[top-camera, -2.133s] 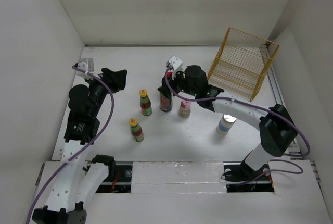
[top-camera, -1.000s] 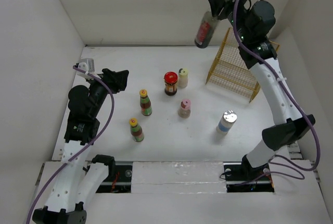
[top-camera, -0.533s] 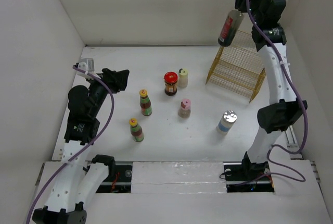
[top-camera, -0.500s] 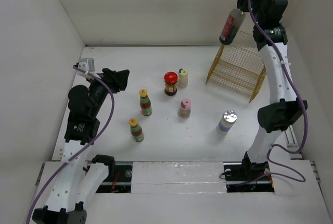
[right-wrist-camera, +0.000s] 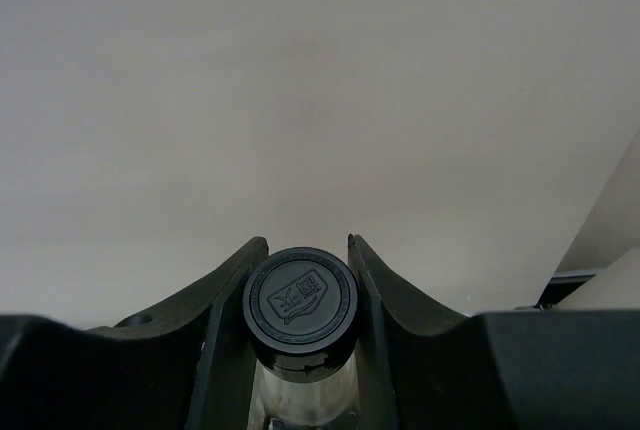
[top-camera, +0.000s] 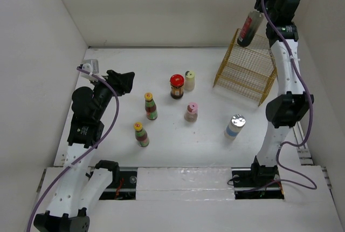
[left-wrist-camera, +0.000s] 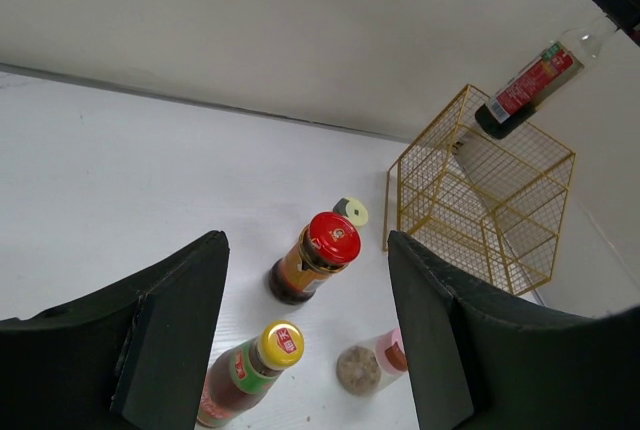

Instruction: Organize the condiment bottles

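While the right arm moves, the six bottles on the table [top-camera: 108, 59] stand where they stood before: the near yellow-capped bottle [top-camera: 142, 134] and the silver-lidded bottle [top-camera: 234, 127] nearest, then the second yellow-capped bottle [top-camera: 151, 106] and the pink-capped bottle [top-camera: 191, 112], and farther off the red-lidded jar [top-camera: 177, 86] just beside the cream bottle [top-camera: 189, 80]. At the left, the left gripper [top-camera: 128, 81] has not shifted either; its jaws stand apart with nothing between them. At the far right sits the yellow wire basket [top-camera: 248, 67]. The tall dark bottle [top-camera: 249, 28], which stood on the table two seconds ago, is now in the air. It hangs tilted, farther right than half a second ago, seemingly over the basket's far left corner. The right gripper [right-wrist-camera: 303, 242] is clamped on its black cap.
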